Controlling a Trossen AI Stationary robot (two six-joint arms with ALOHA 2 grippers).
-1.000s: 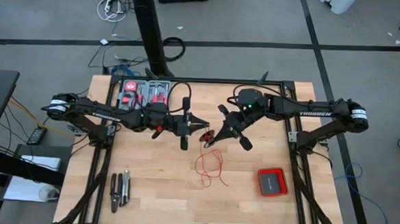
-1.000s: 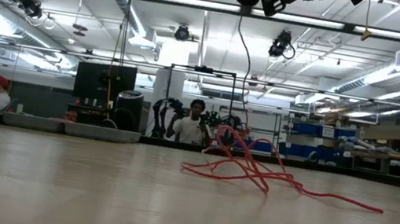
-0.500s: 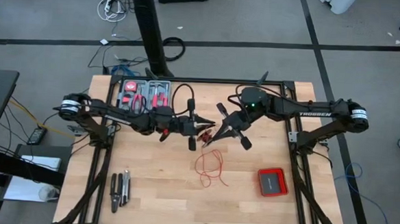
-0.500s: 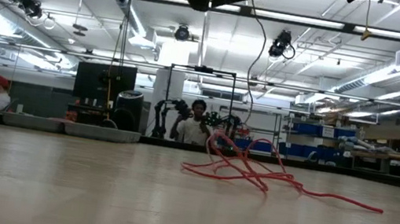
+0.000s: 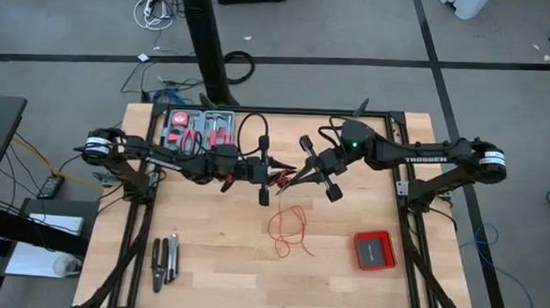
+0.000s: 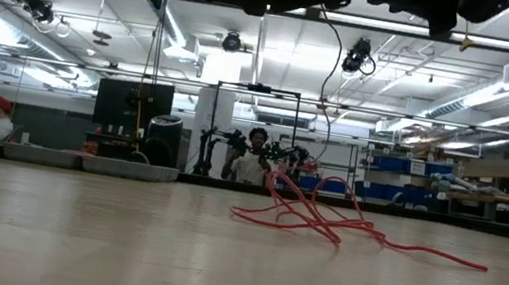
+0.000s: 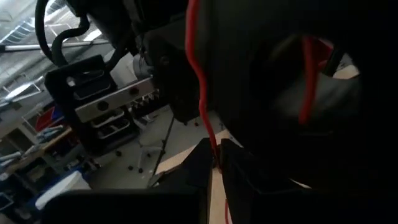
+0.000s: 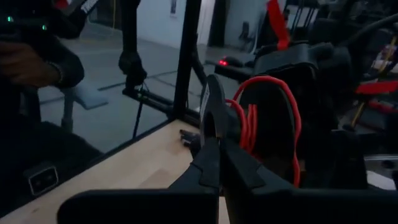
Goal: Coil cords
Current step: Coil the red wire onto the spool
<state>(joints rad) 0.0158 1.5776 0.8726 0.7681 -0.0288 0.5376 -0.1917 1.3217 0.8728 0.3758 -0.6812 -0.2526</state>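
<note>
The cord is one thin red wire. Its loose loops (image 5: 290,232) lie on the wooden table (image 5: 203,263), and a strand rises from them toward the grippers. Further turns (image 8: 268,111) wrap a dark part in front of my right gripper. My left gripper (image 5: 279,179) and my right gripper (image 5: 296,180) meet tip to tip above the table's middle, both pointing level. The left one (image 7: 216,163) is shut on the wire. The right one (image 8: 219,163) is shut, and no wire shows between its fingers. In the low view the loops (image 6: 324,219) rest on the table. My left gripper pinches the red wire between its two fingertips; the strand (image 7: 210,130) comes out right at the tips and runs on across the dark body of the other gripper. The fingers come level from the table's left. My right gripper: I cannot tell whether it touches the wire.
A tray of red-handled tools (image 5: 201,129) stands at the far left, behind the left arm. Dark pliers (image 5: 164,261) lie near the front left. A flat red square box (image 5: 375,251) lies at the right. People show in the room beyond (image 6: 252,157).
My left gripper has moved toward the table's right and a little down, closing up to my right gripper. My right gripper has tipped and turned at the wrist and shifted slightly toward the far edge. The loops on the table have stayed where they were.
</note>
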